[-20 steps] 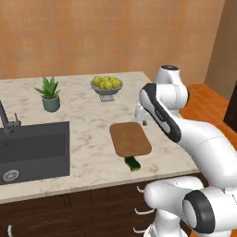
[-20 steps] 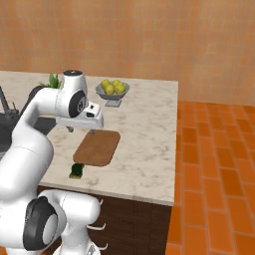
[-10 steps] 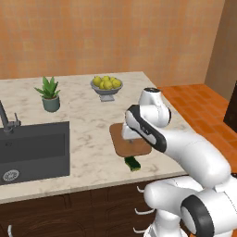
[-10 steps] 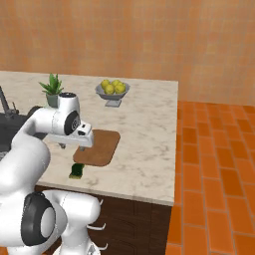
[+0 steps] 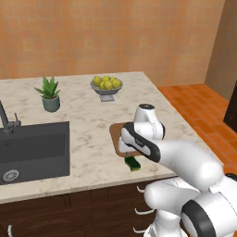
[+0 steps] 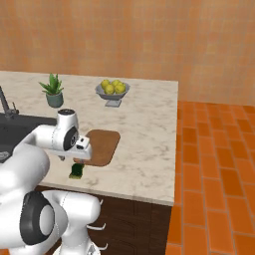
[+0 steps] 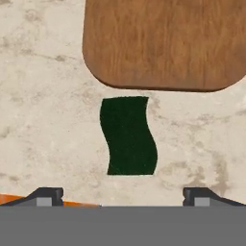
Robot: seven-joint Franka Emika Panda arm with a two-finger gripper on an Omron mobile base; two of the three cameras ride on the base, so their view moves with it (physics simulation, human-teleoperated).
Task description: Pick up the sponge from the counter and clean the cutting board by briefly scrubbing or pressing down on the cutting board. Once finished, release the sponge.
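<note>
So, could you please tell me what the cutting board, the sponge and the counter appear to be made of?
The cutting board looks like wood with a matte finish: brown, with streaky grain. The sponge looks like soft foam under a dark green scouring face; its yellow layer shows at the side. The counter looks like polished stone: beige with cloudy marbling.

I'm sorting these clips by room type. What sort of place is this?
A rendered home kitchen, most likely: a marbled counter with an inset sink and faucet, a cutting board with a sponge beside it, and a fruit bowl.
</note>
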